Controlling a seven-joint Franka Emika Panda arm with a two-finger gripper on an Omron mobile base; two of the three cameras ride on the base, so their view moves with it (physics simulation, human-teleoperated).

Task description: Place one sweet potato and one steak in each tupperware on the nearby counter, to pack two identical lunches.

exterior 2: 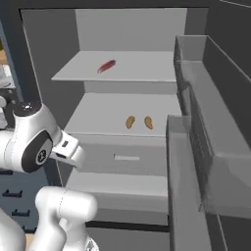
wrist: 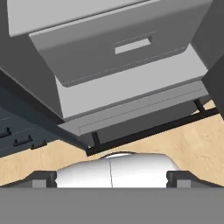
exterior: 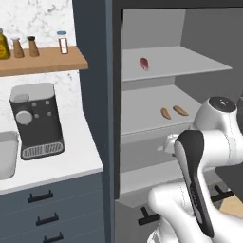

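Open fridge: upper shelf (exterior: 190, 64) carries one steak (exterior: 144, 63), alone, toward left part. Middle shelf (exterior: 142, 111) carries two sweet potatoes (exterior: 165, 113), just beside each other, not touching, near front edge. White counter (exterior: 71, 161) left of fridge carries dark coffee machine (exterior: 35, 121) and grey tupperware (exterior: 7, 156) at its left. Wooden wall shelf (exterior: 47, 61) carries bottles and shakers.

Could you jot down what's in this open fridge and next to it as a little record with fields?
upper shelf: one steak
middle shelf: two sweet potatoes, side by side, apart
below: closed drawer
counter, left of fridge: coffee machine; tupperware at the picture's edge
wall shelf: bottles and shakers
gripper: open, holding nothing, finger tips aimed at the fridge's base
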